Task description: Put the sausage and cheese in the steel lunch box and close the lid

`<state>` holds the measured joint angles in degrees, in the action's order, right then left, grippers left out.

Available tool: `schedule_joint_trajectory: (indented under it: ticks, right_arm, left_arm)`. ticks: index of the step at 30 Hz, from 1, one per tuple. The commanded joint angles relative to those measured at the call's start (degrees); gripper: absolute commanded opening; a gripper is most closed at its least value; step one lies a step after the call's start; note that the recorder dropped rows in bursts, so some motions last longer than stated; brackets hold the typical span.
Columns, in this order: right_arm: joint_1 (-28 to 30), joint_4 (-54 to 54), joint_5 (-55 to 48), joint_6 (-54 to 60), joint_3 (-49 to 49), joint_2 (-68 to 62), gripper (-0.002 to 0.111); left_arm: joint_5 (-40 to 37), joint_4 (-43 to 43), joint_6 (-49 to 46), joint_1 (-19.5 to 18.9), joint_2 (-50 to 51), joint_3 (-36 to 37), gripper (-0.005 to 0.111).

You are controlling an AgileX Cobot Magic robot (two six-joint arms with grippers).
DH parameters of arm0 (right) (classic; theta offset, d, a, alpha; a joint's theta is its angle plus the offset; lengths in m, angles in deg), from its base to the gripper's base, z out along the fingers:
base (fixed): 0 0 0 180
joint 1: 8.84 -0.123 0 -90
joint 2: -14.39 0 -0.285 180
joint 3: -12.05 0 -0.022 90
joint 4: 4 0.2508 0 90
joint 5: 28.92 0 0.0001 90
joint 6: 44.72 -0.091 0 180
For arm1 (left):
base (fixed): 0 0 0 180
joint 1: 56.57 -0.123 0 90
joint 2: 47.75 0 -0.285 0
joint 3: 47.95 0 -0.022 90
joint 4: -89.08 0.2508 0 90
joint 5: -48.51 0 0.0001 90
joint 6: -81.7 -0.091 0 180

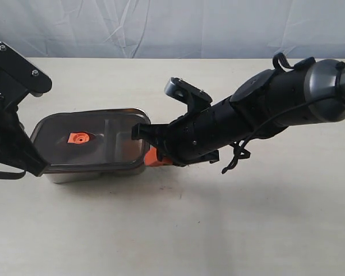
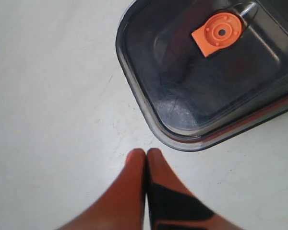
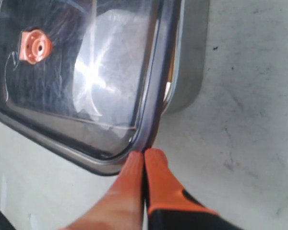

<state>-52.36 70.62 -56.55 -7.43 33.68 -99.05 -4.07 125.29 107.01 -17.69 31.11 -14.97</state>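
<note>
**At the steel lunch box (image 1: 95,173): lid (image 1: 106,123) on top, both grippers empty**

On the table (image 1: 230,230), the dark lid with its orange valve tab (image 1: 78,138) lies over the box; I cannot tell whether it is fully seated. My right gripper (image 3: 144,152), fingers pressed together, touches the lid's rim at one end; my left gripper (image 2: 145,152), fingers likewise together, sits just beside the opposite corner, apart from it. The sausage and cheese cannot be made out through the lid.

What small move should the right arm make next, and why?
Probably press the right gripper down on the lid edge. Its shut jaws sit at that rim, and the lid looks askew on the box, not flush. The left gripper is shut, apart from the lid.
</note>
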Motion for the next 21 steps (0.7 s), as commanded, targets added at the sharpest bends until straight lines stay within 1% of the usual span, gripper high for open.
schedule_joint_trajectory:
  ticks: [1, 4, 9, 15, 19, 21]
  right_arm:
    - [0.09, -2.02, -5.56, 0.25, -0.37, 0.19, -0.001]
    - [-0.79, -3.37, -7.87, 0.25, -0.37, 0.08, -0.001]
    - [-3.66, -3.6, -2.86, 0.25, -0.37, 0.08, -0.001]
    - [-5.13, -3.38, 0.01, 0.25, -0.62, 0.08, -0.001]
    - [-5.13, -3.51, -0.62, 0.25, -1.92, -0.99, -0.001]
    - [-5.13, -3.51, -1.51, 0.25, -2.98, -2.33, -0.001]
  left_arm:
    - [0.27, 0.98, 0.58, -0.02, -0.41, 0.15, 0.0]
    - [0.27, 0.98, 0.58, -0.02, -0.41, 0.15, 0.0]
    - [-0.27, 2.15, 1.47, -0.02, -0.41, 0.15, 0.0]
    - [-5.38, 12.13, 10.27, -0.02, -0.41, 0.15, 0.0]
    - [-6.8, 13.38, 11.14, -0.13, -0.41, 0.15, 0.0]
    - [-6.55, 13.38, 11.14, -0.93, -0.41, 0.15, 0.0]
